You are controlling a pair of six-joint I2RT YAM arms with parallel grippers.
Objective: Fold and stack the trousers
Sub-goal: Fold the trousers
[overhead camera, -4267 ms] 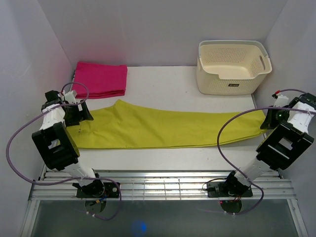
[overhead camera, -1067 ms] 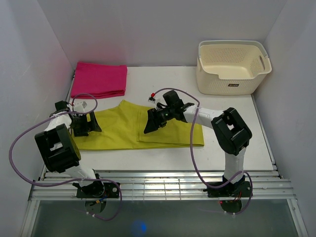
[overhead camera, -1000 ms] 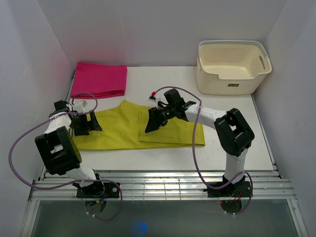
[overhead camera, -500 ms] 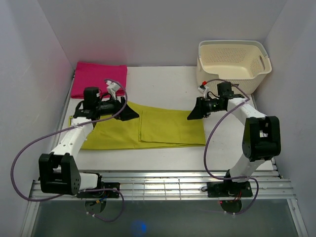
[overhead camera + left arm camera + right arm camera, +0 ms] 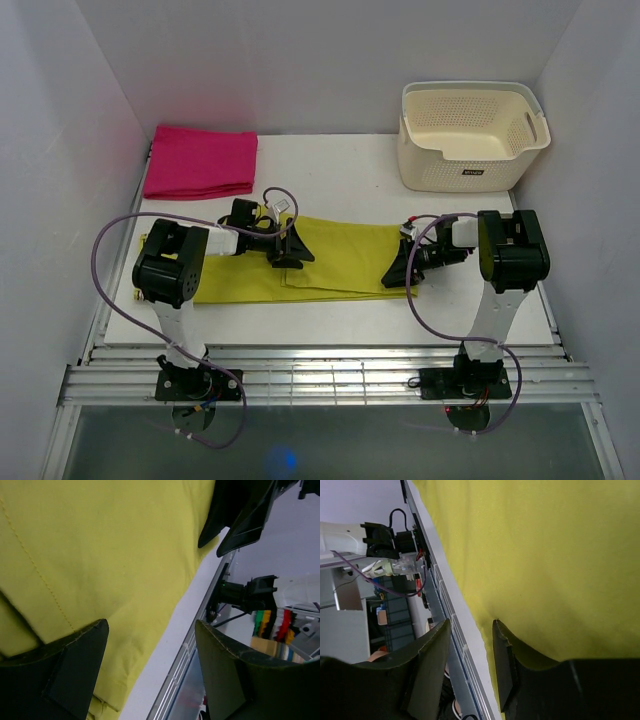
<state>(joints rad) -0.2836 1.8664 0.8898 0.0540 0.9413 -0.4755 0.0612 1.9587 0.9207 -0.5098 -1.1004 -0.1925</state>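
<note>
The yellow-green trousers (image 5: 340,255) lie across the middle of the white table (image 5: 330,160), their right third folded over, with the leg ends lying on top near the middle. My left gripper (image 5: 290,252) rests low over those leg ends. In the left wrist view it (image 5: 150,625) is open wide, with fabric (image 5: 100,540) under one finger and bare table under the gap. My right gripper (image 5: 398,278) is at the right fold edge. In the right wrist view it (image 5: 471,625) has its jaws partly apart, straddling the near edge of the trousers (image 5: 545,555).
A folded magenta-pink cloth (image 5: 200,160) lies at the back left. A cream perforated basket (image 5: 470,135) stands at the back right. Metal rails (image 5: 320,375) run along the near edge, and white walls close in both sides.
The left gripper moved right and down onto the folded leg ends. The right gripper dropped from the back of the fold to its near right edge, and its jaws widened.
</note>
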